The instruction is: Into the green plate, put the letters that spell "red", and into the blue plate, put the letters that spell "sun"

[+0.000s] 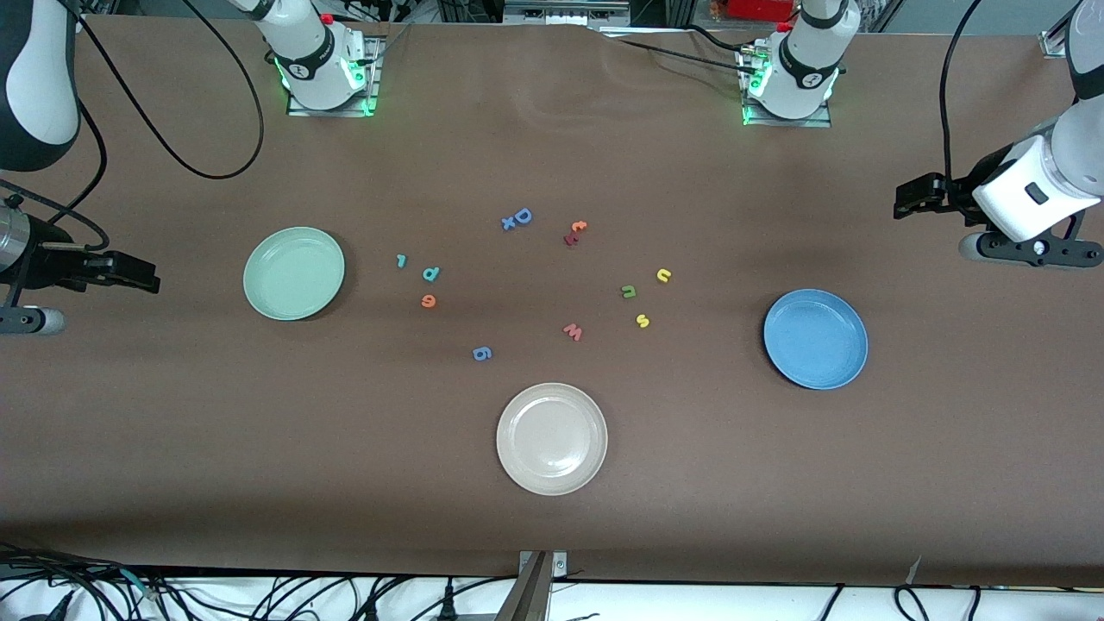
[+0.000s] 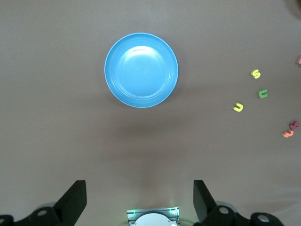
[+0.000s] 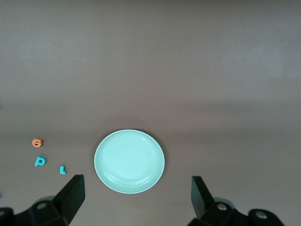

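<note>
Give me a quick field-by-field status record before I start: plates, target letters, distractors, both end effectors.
green plate: empty, toward the right arm's end
blue plate: empty, toward the left arm's end
beige plate: empty, nearest the front camera
red letters: orange r, teal d, orange e, on the table
sun letters: yellow s, yellow u, green n, on the table
distractors: blue D, blue g, red w
left end effector: open, holding nothing
right end effector: open, holding nothing
</note>
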